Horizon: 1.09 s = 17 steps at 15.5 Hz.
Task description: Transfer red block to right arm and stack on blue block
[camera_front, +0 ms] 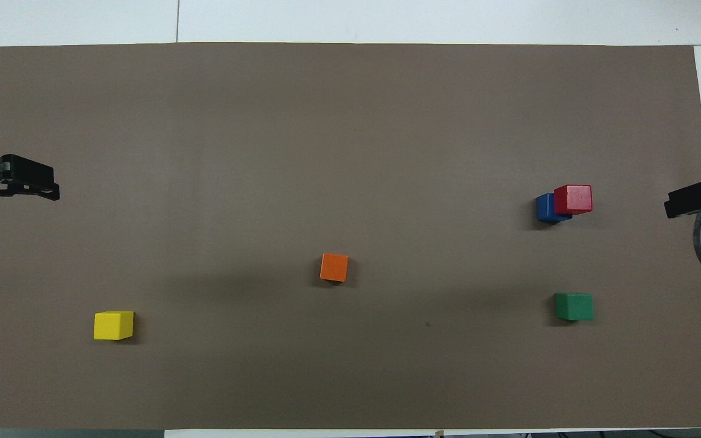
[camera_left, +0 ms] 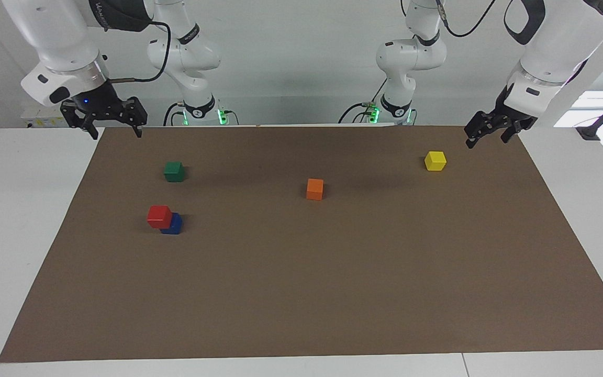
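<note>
The red block (camera_left: 159, 216) rests on top of the blue block (camera_left: 174, 225), shifted toward the right arm's end so that it overhangs; the overhead view shows the same red block (camera_front: 572, 199) and blue block (camera_front: 544, 209). My right gripper (camera_left: 115, 131) is open and empty, raised over the mat's edge at the right arm's end; only its tip (camera_front: 676, 205) shows from overhead. My left gripper (camera_left: 487, 139) is open and empty, raised over the mat's edge at the left arm's end (camera_front: 28, 185). Neither gripper touches a block.
A green block (camera_left: 174, 171) lies nearer to the robots than the stack. An orange block (camera_left: 314, 189) lies mid-mat. A yellow block (camera_left: 435, 161) lies toward the left arm's end, below the left gripper. The brown mat (camera_left: 333, 293) covers the white table.
</note>
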Each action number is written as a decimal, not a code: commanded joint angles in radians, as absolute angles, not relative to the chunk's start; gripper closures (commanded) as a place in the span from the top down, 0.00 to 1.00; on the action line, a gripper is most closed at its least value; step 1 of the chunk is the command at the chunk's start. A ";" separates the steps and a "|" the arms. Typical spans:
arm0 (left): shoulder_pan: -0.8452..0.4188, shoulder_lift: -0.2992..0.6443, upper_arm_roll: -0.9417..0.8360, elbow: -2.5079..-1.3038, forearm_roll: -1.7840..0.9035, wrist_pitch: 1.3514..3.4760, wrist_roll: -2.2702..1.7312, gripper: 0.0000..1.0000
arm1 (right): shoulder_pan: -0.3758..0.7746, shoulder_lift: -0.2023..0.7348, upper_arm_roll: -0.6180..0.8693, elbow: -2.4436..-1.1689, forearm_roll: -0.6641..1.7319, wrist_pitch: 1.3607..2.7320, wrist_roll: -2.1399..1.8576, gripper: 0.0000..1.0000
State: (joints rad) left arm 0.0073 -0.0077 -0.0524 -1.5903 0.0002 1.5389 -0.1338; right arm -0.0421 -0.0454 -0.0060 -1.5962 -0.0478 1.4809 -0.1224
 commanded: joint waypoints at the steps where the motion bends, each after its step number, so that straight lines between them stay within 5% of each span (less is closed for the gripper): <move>1: 0.015 0.000 -0.054 -1.580 -0.015 1.545 -0.123 1.00 | -0.054 -0.060 -0.012 -1.617 -0.020 1.514 -0.124 1.00; 17: 0.015 0.002 -0.051 -1.578 -0.015 1.552 -0.127 1.00 | -0.057 -0.058 -0.021 -1.638 0.017 1.557 -0.075 1.00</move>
State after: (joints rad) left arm 0.0073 -0.0073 -0.0518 -1.5903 0.0002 1.5403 -0.1338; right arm -0.0461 -0.0448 -0.0259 -1.6157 0.0119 1.5357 -0.0884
